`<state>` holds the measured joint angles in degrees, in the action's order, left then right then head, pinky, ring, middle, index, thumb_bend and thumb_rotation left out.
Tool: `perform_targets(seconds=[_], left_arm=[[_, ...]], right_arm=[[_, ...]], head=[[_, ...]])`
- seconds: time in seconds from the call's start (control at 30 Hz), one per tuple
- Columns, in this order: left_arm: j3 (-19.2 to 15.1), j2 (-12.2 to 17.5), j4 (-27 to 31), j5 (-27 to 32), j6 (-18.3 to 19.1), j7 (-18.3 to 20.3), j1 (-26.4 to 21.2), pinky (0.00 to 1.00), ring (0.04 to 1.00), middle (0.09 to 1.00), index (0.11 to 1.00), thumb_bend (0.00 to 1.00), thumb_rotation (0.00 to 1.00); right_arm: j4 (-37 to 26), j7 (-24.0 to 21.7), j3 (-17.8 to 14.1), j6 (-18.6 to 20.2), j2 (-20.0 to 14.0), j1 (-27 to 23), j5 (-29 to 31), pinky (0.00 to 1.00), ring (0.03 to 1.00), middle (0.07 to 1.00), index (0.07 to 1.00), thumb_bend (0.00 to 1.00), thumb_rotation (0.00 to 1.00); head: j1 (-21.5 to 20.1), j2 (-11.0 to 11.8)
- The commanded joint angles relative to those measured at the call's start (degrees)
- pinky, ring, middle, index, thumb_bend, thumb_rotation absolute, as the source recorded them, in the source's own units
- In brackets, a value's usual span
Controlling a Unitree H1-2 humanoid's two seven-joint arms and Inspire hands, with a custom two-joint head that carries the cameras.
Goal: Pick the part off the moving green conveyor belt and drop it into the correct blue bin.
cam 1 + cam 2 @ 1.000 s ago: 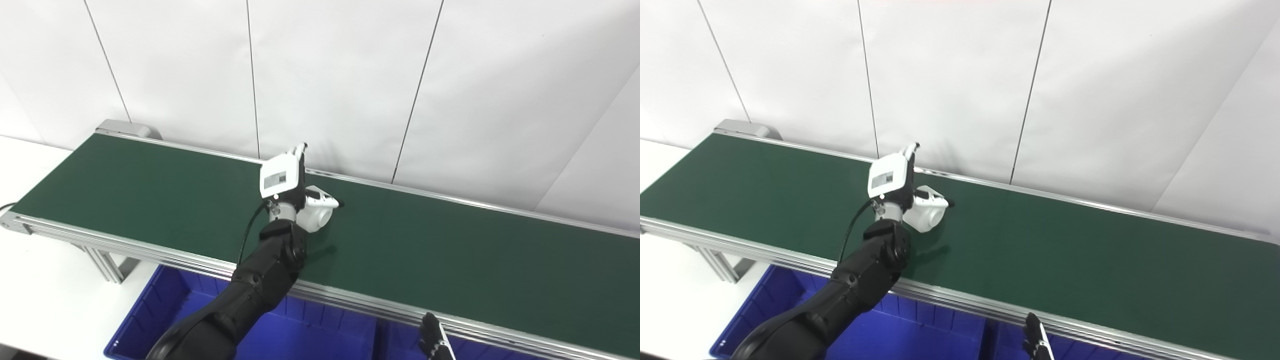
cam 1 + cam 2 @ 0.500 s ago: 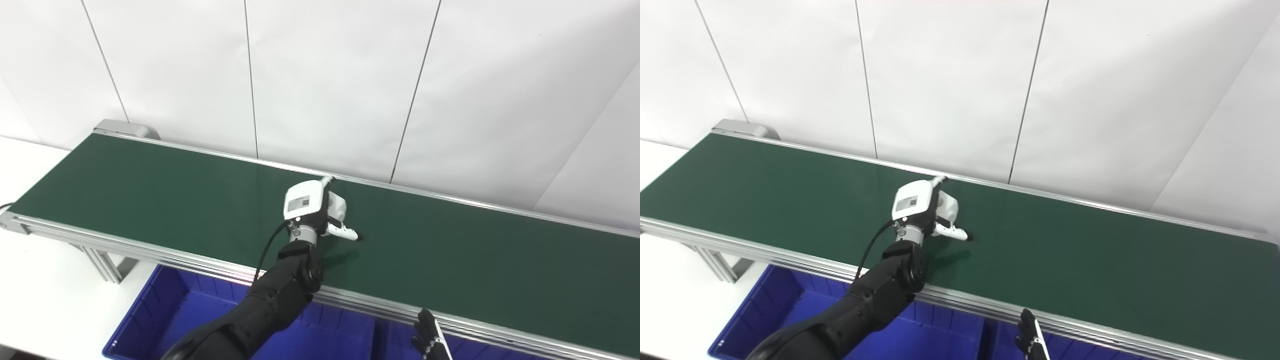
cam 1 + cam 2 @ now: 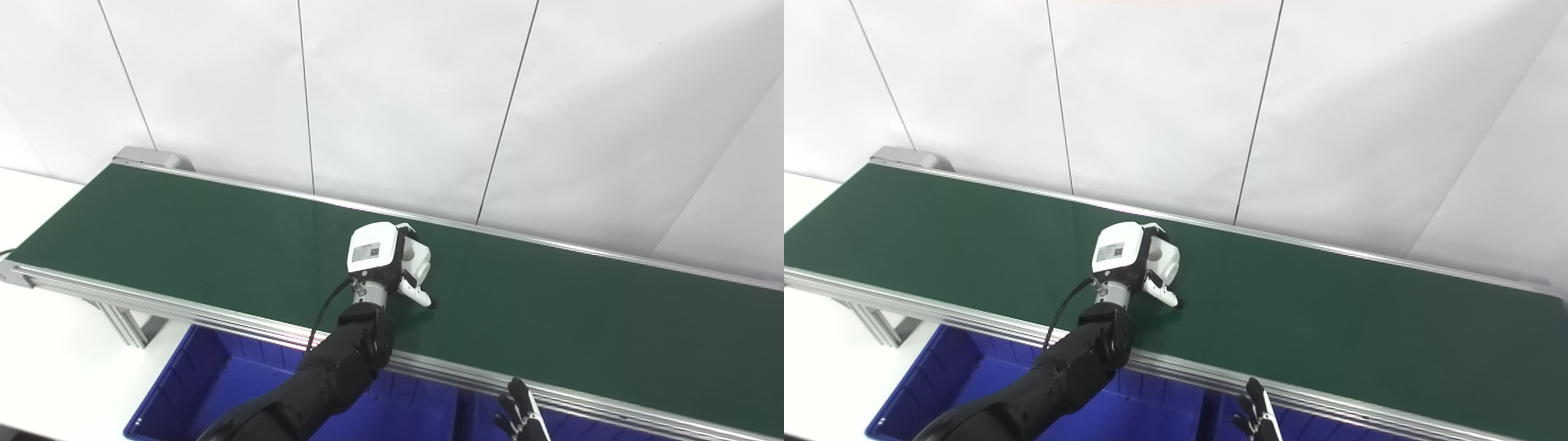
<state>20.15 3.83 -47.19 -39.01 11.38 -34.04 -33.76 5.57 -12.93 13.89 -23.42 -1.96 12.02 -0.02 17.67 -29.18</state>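
Here the left hand reaches out over the middle of the green belt. Its black arm comes up from the bottom and crosses the belt's near rail. The hand is curled around a white part, with the thumb poking down toward the belt. The right hand peeks in low at the bottom edge, fingers spread and holding nothing. The blue bin sits below the belt, in front.
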Motion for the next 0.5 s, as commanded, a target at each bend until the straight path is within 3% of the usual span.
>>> perform_targets(seconds=[0.0, 0.33, 0.47], left_arm=[[-0.1, 0.6, 1.9, -0.8, -1.4, -2.1, -1.9, 0.29, 0.372, 0.458, 0.533, 0.50, 0.00], [0.3, 1.2, 4.8, -0.9, -1.9, -1.3, -1.3, 0.27, 0.369, 0.447, 0.534, 0.50, 0.00], [0.6, 2.4, 10.3, -1.4, -1.3, 1.0, -0.6, 0.26, 0.366, 0.449, 0.532, 0.50, 0.00]], right_arm=[[-2.0, -0.2, 0.3, -2.6, 0.4, -0.2, 0.9, 0.88, 0.958, 0.996, 1.000, 1.00, 1.00], [-2.4, -0.4, 0.6, -2.3, 0.2, -0.1, 1.2, 0.89, 0.955, 0.995, 1.000, 1.00, 1.00], [-2.9, -0.5, 0.7, -2.1, 0.0, -0.2, 1.1, 0.88, 0.951, 0.995, 1.000, 1.00, 1.00]], head=[[0.0, 0.0], [0.1, -0.3], [0.4, -1.6]])
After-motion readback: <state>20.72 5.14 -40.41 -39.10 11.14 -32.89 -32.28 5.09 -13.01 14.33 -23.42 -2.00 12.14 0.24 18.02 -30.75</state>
